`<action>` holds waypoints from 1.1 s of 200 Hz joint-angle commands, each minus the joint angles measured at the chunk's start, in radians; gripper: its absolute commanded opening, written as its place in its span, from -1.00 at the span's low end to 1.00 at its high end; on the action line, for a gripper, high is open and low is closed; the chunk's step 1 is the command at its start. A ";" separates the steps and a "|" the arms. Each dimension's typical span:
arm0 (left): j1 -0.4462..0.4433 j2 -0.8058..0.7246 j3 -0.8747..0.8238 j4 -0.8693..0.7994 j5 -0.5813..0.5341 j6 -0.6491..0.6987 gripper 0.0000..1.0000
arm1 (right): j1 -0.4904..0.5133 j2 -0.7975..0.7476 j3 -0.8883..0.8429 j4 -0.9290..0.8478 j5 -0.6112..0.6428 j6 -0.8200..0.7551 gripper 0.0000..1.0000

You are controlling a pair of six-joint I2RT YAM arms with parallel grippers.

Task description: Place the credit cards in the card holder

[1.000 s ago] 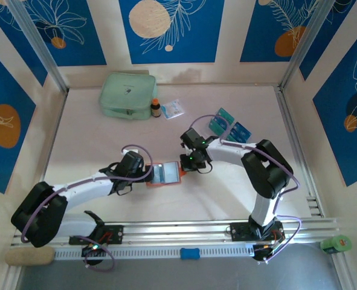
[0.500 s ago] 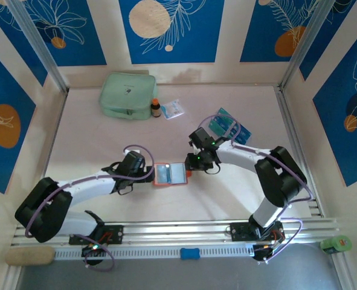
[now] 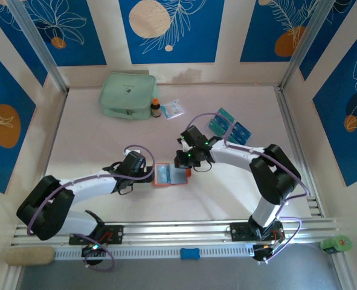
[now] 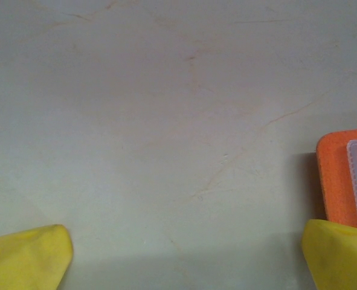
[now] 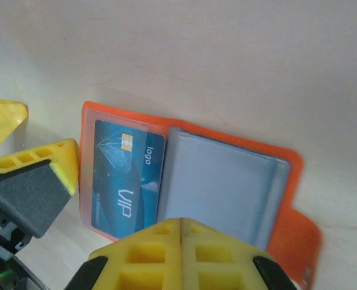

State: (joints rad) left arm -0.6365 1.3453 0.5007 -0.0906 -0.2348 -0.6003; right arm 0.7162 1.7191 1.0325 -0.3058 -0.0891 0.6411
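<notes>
**One card in the holder, a second holder on the counter**

The orange card holder (image 3: 170, 175) lay open and flat on the counter (image 3: 106, 139), between my two tools. In the right wrist view, a teal card (image 5: 127, 181) printed "VIP" and "logo" sat in the clear pocket on the half nearer my left tool. The other pocket showed only its pale lining.

My left tool (image 3: 149, 174) stood wide open at the holder's left edge with nothing between its yellow fingertips (image 4: 27, 257). One fingertip overlapped the orange corner in the left wrist view; I could not tell if it touched.

My right tool (image 5: 181, 226) was closed with its fingers pressed together on nothing. It hung above the holder's far right side.

An open teal card holder with blue cards in it lay well beyond my right arm. A mint-green zip pouch (image 3: 127, 95), a small brown bottle (image 3: 156, 108) and a white-and-blue paper packet (image 3: 173, 109) sat near the back wall.
</notes>
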 commanded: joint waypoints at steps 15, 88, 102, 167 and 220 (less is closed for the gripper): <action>0.011 0.038 -0.001 0.026 0.034 0.010 1.00 | 0.032 0.058 0.036 0.045 -0.060 0.035 -1.00; 0.011 0.045 -0.006 0.035 0.037 0.009 1.00 | 0.051 0.114 0.043 0.068 -0.070 0.049 -1.00; 0.011 0.046 -0.005 0.036 0.037 0.009 1.00 | 0.054 0.125 0.044 0.074 -0.076 0.052 -1.00; 0.012 0.058 -0.002 0.044 0.042 0.010 1.00 | 0.080 0.181 0.079 0.074 -0.092 0.056 -1.00; 0.011 0.057 -0.001 0.042 0.045 0.011 1.00 | 0.083 0.184 0.080 0.080 -0.106 0.068 -1.00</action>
State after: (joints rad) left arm -0.6369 1.3590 0.5034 -0.0868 -0.2447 -0.5961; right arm 0.7921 1.8908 1.0977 -0.2203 -0.1619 0.6930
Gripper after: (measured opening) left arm 0.998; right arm 0.054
